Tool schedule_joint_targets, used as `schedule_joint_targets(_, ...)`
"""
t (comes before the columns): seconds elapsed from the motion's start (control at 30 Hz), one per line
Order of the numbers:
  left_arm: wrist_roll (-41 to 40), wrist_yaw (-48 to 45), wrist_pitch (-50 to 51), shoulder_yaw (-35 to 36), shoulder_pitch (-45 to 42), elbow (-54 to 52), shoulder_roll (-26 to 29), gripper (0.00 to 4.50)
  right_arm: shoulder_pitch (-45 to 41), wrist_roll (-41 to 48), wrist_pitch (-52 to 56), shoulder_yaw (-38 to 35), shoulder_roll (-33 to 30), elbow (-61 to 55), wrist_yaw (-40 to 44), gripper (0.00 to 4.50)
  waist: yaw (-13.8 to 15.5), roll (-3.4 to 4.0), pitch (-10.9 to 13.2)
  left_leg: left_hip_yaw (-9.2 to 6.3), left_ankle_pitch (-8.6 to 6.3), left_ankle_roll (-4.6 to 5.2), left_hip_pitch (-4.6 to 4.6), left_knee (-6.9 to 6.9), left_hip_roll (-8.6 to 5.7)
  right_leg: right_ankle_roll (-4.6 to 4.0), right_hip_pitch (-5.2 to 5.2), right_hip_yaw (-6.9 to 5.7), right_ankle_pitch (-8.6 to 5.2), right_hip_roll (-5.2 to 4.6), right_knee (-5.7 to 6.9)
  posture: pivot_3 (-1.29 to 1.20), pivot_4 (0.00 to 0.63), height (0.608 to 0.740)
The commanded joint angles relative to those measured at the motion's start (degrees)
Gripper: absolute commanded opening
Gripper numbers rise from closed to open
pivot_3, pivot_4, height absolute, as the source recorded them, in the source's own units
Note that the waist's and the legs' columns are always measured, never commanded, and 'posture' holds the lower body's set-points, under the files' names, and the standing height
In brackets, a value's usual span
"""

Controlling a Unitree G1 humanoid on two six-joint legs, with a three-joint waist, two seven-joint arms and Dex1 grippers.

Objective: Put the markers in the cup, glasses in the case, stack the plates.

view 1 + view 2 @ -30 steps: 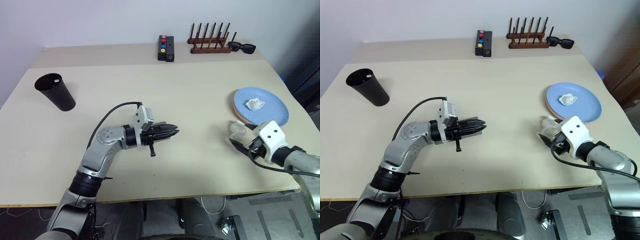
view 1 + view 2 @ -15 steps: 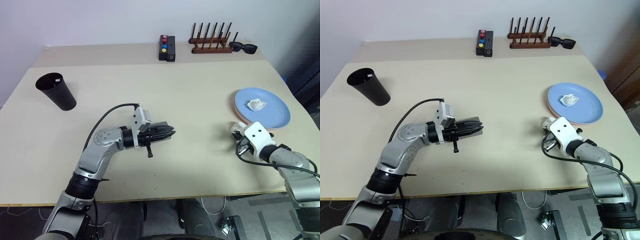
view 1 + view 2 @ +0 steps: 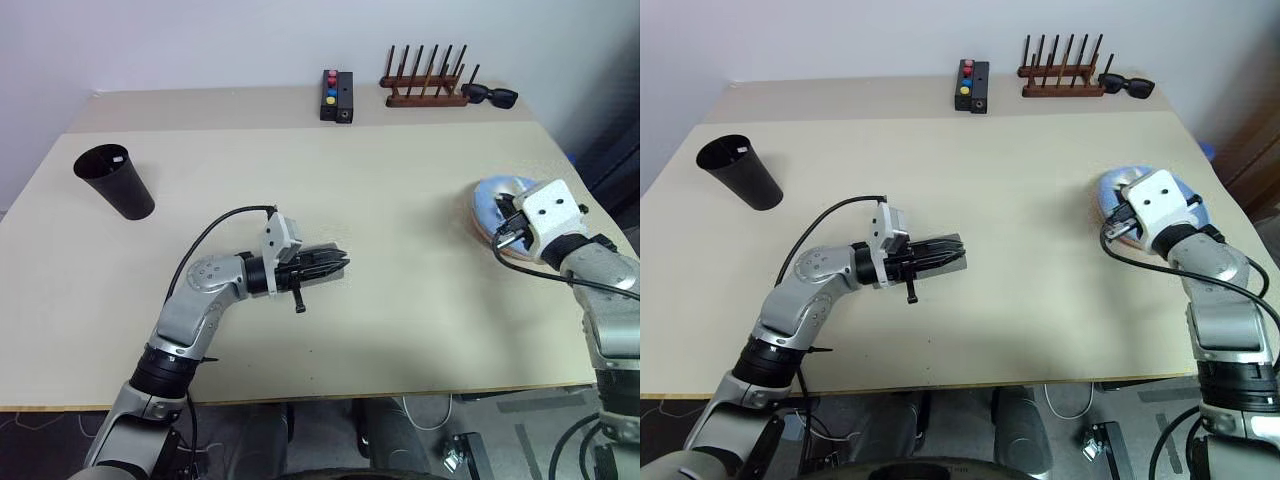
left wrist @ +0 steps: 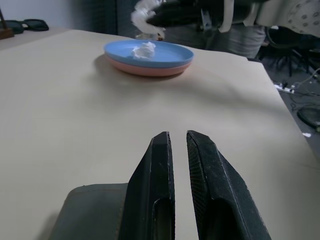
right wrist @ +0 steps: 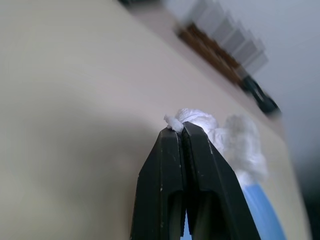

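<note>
Counted against the table (image 3: pixel 1040 180): two stacked plates (image 4: pixel 148 62) near its right edge, one light blue on one salmon pink. Two crumpled white paper wads, one (image 4: pixel 143 50) lying on the blue plate, one (image 5: pixel 200 120) above the table. One black cup (image 3: pixel 738 172) at the left side. At the far edge, one wooden rack (image 3: pixel 1060 72) with two rows of pegs, one pair of black sunglasses (image 3: pixel 1127 87), one black box (image 3: pixel 971 87) with four coloured buttons.

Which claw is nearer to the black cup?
Left. The left claw is mid-table, apart from the cup at the far left edge. The right claw is over the plates on the opposite side.
</note>
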Motion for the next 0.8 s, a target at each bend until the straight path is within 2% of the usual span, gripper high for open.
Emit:
schedule_joint_targets(0.03, 0.6, 0.8, -1.6, 1.9, 0.5, -1.8, 1.0, 0.47, -1.5, -1.9, -1.9, -0.9, -0.7, 2.8, -2.0, 0.85, -0.2, 0.00, 0.0, 0.00, 0.00, 0.00, 0.01, -0.01, 0.00, 0.00, 0.00, 0.00, 0.00, 0.00, 0.00, 0.00, 0.150, 0.739)
schedule_joint_targets(0.2, 1.2, 2.6, -3.3, 5.6, 0.6, -0.2, 3.0, 0.47, -3.3, -2.7, -4.3, 0.0, -0.4, 4.6, -2.4, 3.30, -0.5, 0.02, 0.0, 0.01, 0.00, 0.00, 0.06, -0.04, 0.02, 0.00, -0.01, 0.00, 0.00, 0.02, 0.04, 0.00, 0.150, 0.739)
schedule_joint_targets(0.37, 1.5, 6.2, -5.8, 12.7, 2.3, 0.6, 6.3, 0.47, -5.2, 1.1, -7.7, 0.1, 1.4, 3.1, 1.3, 3.30, -0.4, 0.02, 0.0, 0.01, 0.00, 0.00, 0.05, -0.04, 0.02, 0.02, -0.01, 0.00, 0.00, 0.01, 0.03, 0.00, 0.150, 0.739)
schedule_joint_targets(0.6, 1.1, 11.3, -6.2, 25.1, 12.1, -2.8, 12.4, 0.47, -4.2, 12.6, -7.1, 2.1, 3.7, -1.6, 15.3, 3.30, -0.4, 0.04, 0.0, 0.00, -0.01, 0.01, 0.04, -0.08, 0.05, 0.03, -0.02, 0.00, 0.00, 0.02, 0.01, 0.00, 0.150, 0.739)
schedule_joint_targets(0.8, 1.4, 13.6, -7.5, 31.7, 18.4, -1.6, 15.2, 0.47, -5.8, 14.2, -6.7, 3.6, 3.5, 2.4, 20.1, 3.30, -0.1, 0.03, 0.0, 0.00, -0.01, 0.01, 0.02, -0.03, 0.04, 0.00, -0.02, -0.01, 0.00, 0.00, -0.01, 0.00, 0.150, 0.739)
